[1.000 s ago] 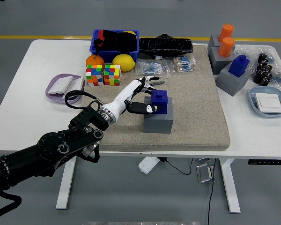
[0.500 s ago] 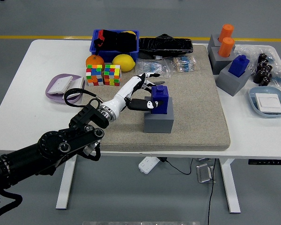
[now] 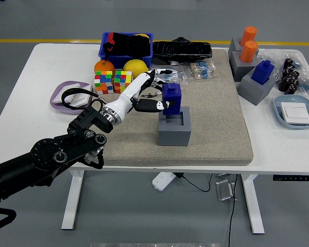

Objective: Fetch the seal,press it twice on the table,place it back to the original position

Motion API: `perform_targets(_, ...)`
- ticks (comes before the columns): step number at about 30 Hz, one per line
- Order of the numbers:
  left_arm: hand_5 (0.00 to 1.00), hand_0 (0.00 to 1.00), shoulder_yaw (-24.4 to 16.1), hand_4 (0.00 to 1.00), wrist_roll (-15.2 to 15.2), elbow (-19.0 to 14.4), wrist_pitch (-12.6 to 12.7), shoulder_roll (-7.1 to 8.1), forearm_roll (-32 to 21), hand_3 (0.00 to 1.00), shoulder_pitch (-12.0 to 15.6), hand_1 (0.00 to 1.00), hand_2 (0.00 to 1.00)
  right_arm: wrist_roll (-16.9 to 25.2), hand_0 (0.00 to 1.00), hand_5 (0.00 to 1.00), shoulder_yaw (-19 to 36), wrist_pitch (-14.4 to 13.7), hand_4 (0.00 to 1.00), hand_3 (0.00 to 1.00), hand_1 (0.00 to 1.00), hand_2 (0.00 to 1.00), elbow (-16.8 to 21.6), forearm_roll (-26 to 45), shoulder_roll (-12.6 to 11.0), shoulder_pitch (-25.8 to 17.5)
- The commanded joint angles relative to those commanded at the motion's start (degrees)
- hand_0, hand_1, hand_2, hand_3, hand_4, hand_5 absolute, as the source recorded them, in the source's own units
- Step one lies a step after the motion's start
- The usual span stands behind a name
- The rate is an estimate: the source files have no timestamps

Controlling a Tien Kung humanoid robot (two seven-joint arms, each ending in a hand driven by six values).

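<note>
Grip: blue seal (image 3: 171, 98) is pinched by left hand (image 3: 153, 96), frame centre, above grey holder (image 3: 174, 128).
Risk: slip from a shallow side grip is judged possible.

Glossy blue plastic seal (image 3: 171, 101), rough beige mat (image 3: 216, 108).

text: none legible | labels: none | numbers: none | signs: none
</note>
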Motion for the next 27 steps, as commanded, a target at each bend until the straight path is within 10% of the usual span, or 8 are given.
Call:
perform_targets(8, 0.002, 0.827, -1.7, 0.706, -1.1, 4.4, 0.9, 2.27, 0.3, 0.833, -0.1, 0.506, 0.459, 0.0, 0.883, 0.537, 0.4, 0.0, 0.859, 0.751, 0.747, 0.726, 0.0, 0.1, 0.2, -0.1)
perform_targets(27, 0.002, 0.827, 0.3, 0.717, -5.8, 14.6, 2.6, 0.06, -7.6, 0.828, 5.5, 0.508, 0.460, 0.0, 0.884, 0.537, 1.2, 0.0, 0.859, 0.751, 0.747, 0.726, 0.0, -0.8, 0.6, -0.2)
